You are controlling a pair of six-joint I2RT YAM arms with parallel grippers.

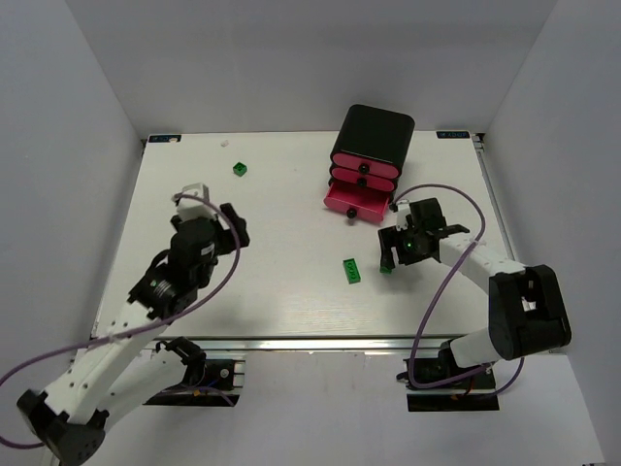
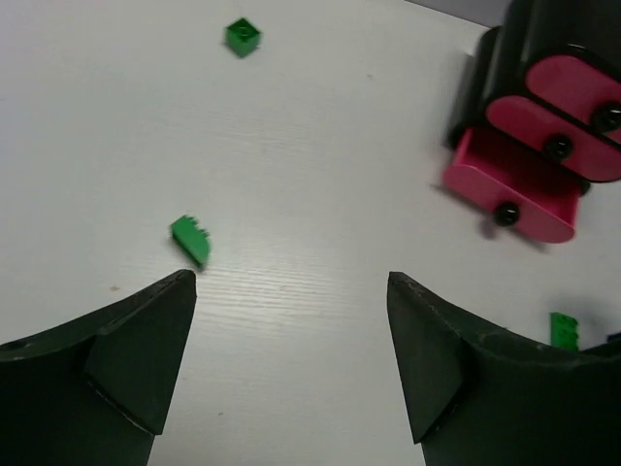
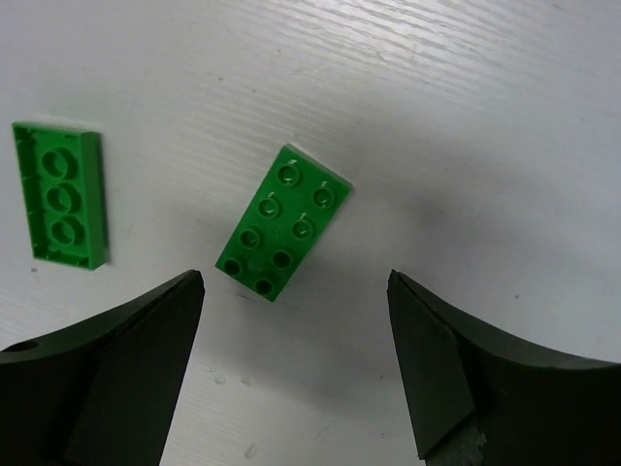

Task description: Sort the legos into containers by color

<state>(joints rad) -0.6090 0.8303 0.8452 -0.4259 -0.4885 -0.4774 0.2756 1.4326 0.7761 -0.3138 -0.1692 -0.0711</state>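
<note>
Cabinet (image 1: 376, 131), black with rounded corners, toward the far right of the white table (image 1: 272, 311). Three pink drawers (image 1: 365, 167) stacked in its front, each with a small black knob; bottom drawer (image 1: 355, 202) pulled out, upper two pushed in. Right gripper (image 3: 296, 280) low over the table near that open drawer, on the robot's side of it, fingers (image 3: 116, 369) spread wide and grasping nothing. Flat green brick (image 3: 284, 221) on the table, studs up, lying slantwise just ahead of the gap, near end level with the fingertips and touching neither. Second flat brick (image 3: 60, 207) to its left, underside up, clear of the fingers. Left gripper (image 2: 289, 282) over the table's left half, likewise released, nothing between its fingers (image 2: 126, 359). Small green piece (image 2: 189, 239) tipped on edge just beyond the left finger in the left wrist view; green cube (image 2: 242, 37) farther off toward the back edge, well apart from the cabinet. Purple cables (image 1: 441, 187) looping along both arms.
</note>
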